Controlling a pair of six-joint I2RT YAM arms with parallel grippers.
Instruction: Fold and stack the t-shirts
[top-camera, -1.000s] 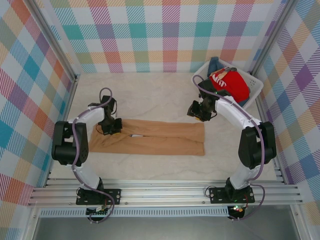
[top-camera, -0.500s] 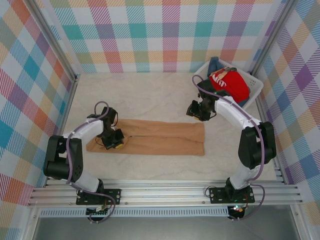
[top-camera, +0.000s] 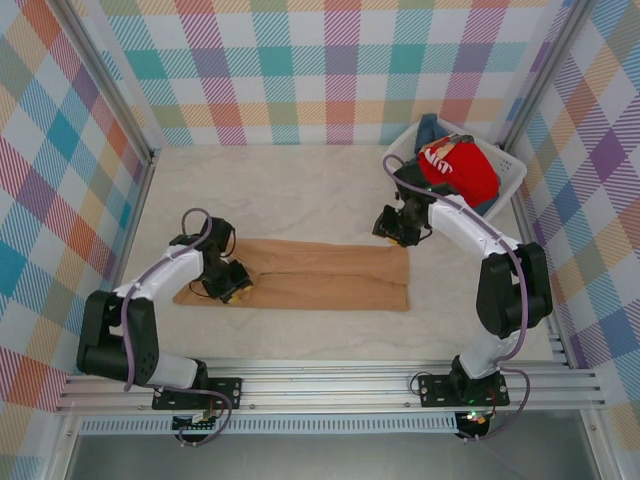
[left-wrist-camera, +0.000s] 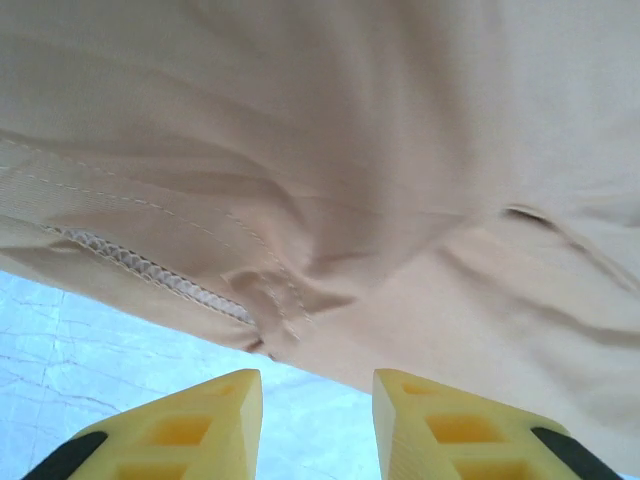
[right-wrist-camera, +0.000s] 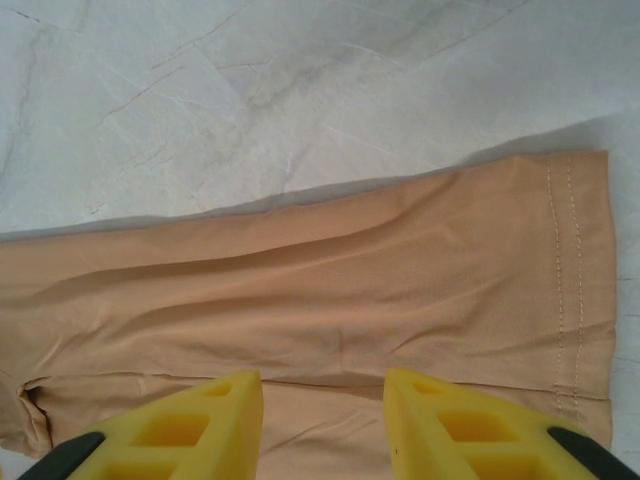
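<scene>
The tan trousers lie on the table folded into a long flat strip. My left gripper (top-camera: 232, 284) sits low at the strip's left end, by its near edge. In the left wrist view the left gripper (left-wrist-camera: 318, 420) is open, with bare table between its fingers and the tan trousers' stitched hem just beyond the tips. My right gripper (top-camera: 393, 228) hovers over the strip's far right corner. There the right gripper (right-wrist-camera: 323, 420) is open above the tan trousers (right-wrist-camera: 350, 290), holding nothing. A red t-shirt (top-camera: 462, 166) with white lettering and a blue t-shirt (top-camera: 428, 127) lie in the basket.
The white lattice basket (top-camera: 512, 182) stands at the back right corner, close behind my right arm. Checked walls enclose the table on three sides. Bare marbled tabletop (top-camera: 280, 190) stretches behind the strip, and a narrower band (top-camera: 320, 335) runs in front of it.
My left gripper has opened and let go of the tan trousers' left end, after sliding a little toward the near side. The right arm has barely moved.
</scene>
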